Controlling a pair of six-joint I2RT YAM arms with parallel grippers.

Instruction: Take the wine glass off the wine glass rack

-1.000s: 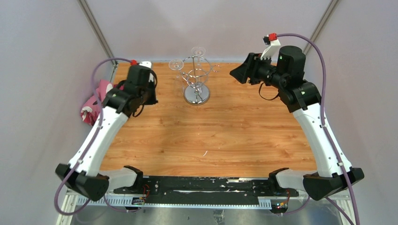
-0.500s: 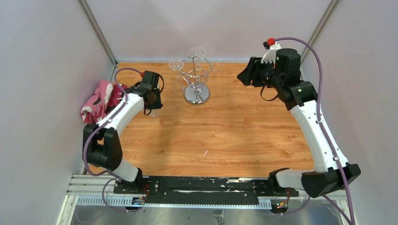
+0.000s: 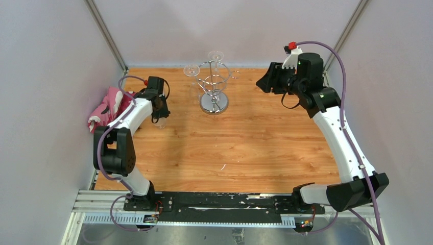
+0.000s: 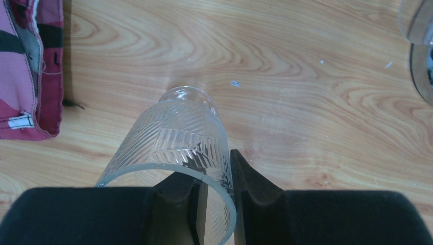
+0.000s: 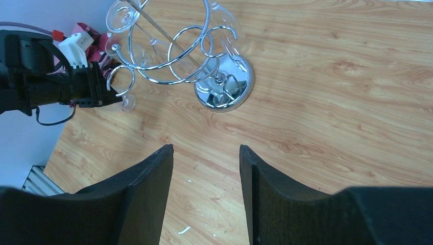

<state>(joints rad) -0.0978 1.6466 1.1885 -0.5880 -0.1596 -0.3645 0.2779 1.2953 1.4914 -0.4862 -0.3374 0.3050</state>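
Note:
The chrome wine glass rack (image 3: 213,84) stands at the back middle of the wooden table, also seen in the right wrist view (image 5: 178,56). Wine glasses hang upside down from its rings, their round feet on top (image 3: 191,70) (image 5: 122,14). My left gripper (image 3: 159,113) (image 4: 214,173) is shut on the rim of a clear glass (image 4: 173,138) (image 3: 160,122) with a cut herringbone pattern, one finger inside, one outside. The glass is low over the table left of the rack; no stem shows. My right gripper (image 3: 263,81) (image 5: 206,149) is open and empty, right of the rack.
A pink patterned cloth (image 3: 107,107) (image 4: 25,66) lies at the table's left edge, close to the left gripper. The rack's round disc base (image 4: 424,71) shows at the right edge of the left wrist view. Grey walls close in on three sides.
The left arm has carried the glass down toward the table. The right gripper has shifted slightly and its jaws have narrowed a little.

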